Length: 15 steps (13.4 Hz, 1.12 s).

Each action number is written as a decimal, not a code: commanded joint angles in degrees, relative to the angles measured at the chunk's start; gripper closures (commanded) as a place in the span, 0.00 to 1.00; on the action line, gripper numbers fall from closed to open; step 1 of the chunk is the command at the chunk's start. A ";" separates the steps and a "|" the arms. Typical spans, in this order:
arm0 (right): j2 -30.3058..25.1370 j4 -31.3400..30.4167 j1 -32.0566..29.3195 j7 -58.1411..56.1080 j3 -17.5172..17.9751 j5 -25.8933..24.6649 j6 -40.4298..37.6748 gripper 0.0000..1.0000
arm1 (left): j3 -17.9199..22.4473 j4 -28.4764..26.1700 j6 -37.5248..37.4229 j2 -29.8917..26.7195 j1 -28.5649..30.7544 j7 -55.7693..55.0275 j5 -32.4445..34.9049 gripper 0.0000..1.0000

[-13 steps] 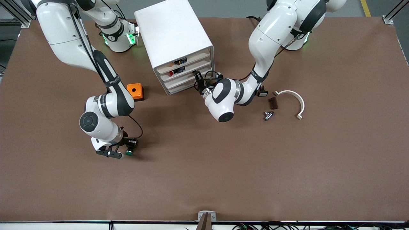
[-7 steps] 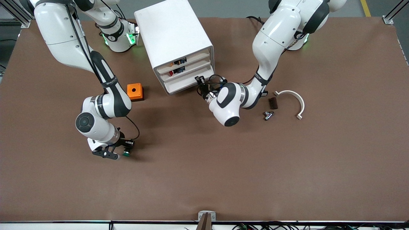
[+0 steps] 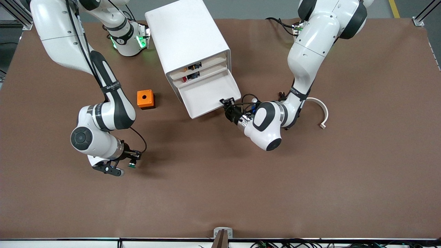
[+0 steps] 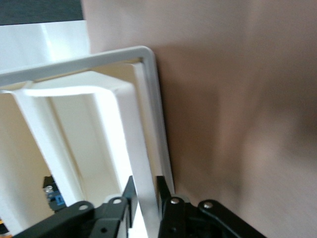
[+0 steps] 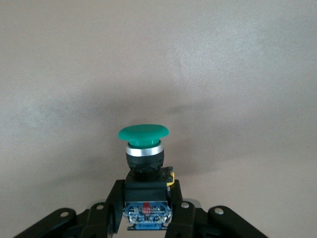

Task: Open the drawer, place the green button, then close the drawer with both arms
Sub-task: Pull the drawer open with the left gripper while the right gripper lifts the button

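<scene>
Front view: left tool (image 3: 228,104) pinches the front lip of the pulled-out wide white plastic drawer (image 3: 210,93), while right tool (image 3: 124,166) grips the small green-capped black button (image 3: 132,165) above the brown bench (image 3: 220,179).

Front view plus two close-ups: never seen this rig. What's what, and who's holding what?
Two white robot arms work at a brown table. The wide picture comes from a high camera facing them; each close-up comes from a camera on one arm's wrist.

The left gripper is shut on the front lip of the drawer, which stands pulled out of the white cabinet; its wrist view shows the fingers pinching that lip.

The right gripper is shut on the button, green-capped, over bare table.

Also there: an orange cube and a curved white piece.
</scene>
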 commanded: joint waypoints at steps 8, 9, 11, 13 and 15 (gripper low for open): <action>-8.29 0.50 1.59 7.64 0.39 -0.05 -11.50 0.97 | 4.12 6.55 1.66 -2.00 0.20 4.16 16.86 0.00; -8.91 0.50 2.38 9.91 0.39 -0.05 -12.55 0.97 | 4.03 6.55 1.66 -3.48 0.12 7.65 20.20 0.00; -9.61 0.50 4.31 16.67 0.48 -0.14 -12.91 0.97 | 4.12 6.46 1.14 -6.38 0.11 13.20 24.95 0.00; -10.58 0.41 7.30 25.36 0.48 -0.14 -12.82 0.97 | 3.77 6.46 1.05 -8.84 0.12 15.07 31.72 0.00; -11.63 -0.02 10.19 33.27 0.48 -0.14 -12.91 0.97 | 3.51 6.38 1.05 -11.21 0.11 15.94 37.34 0.00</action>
